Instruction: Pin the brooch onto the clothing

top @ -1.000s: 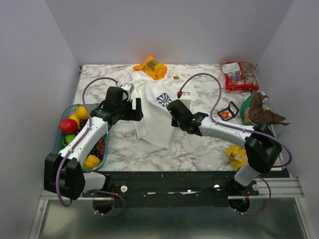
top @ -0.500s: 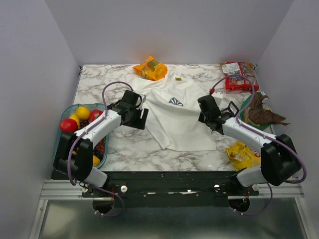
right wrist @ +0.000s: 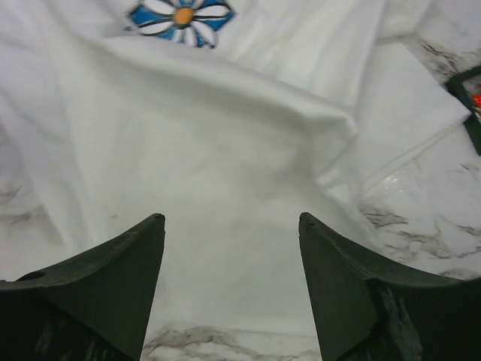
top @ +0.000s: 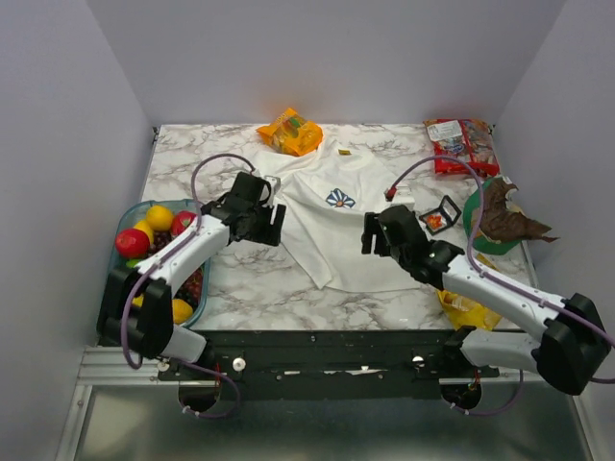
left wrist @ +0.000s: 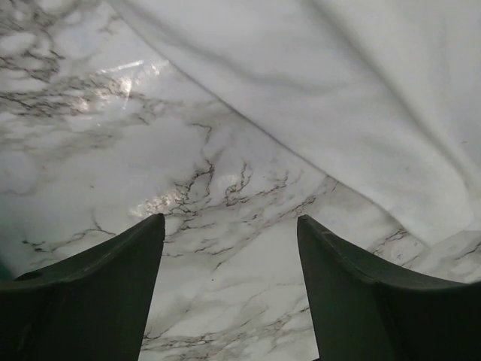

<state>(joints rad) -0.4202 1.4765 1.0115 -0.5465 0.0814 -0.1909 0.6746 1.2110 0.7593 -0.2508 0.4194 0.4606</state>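
Right gripper (right wrist: 231, 219): jaws apart with nothing between them, low over the near right part of the T-shirt (top: 336, 245).
Left gripper (left wrist: 229, 219): jaws apart and empty, over the bare marble table (top: 250, 283) just beside the shirt's left edge.
T-shirt: spread front-up on the marble. The near hem lies fairly flat, and soft folds bunch toward the right sleeve.
Brooch (top: 435, 222): a tiny orange-red piece in a small black box (top: 449, 206) just beside the right sleeve. It is apart from both grippers and not yet on the cloth.
Step in hand: probably straightening the T-shirt, and the right arm is the nearer one to the brooch.
Fetching the brooch well afterwards: the right arm should swing right and come down on the box from above. It should close only on the pin itself, not on the box rim. The left gripper should meanwhile hold the fabric taut so that it cannot slide.
Risk: the pin is very small, so a slightly off grasp could tip the box or flick the pin away.
Daisy emblem (right wrist: 180, 15): farther up the chest, a useful landmark for placing the pin beside it.
Orange snack bag (top: 290, 131): at the far edge near the shirt's shoulder, to be left alone.
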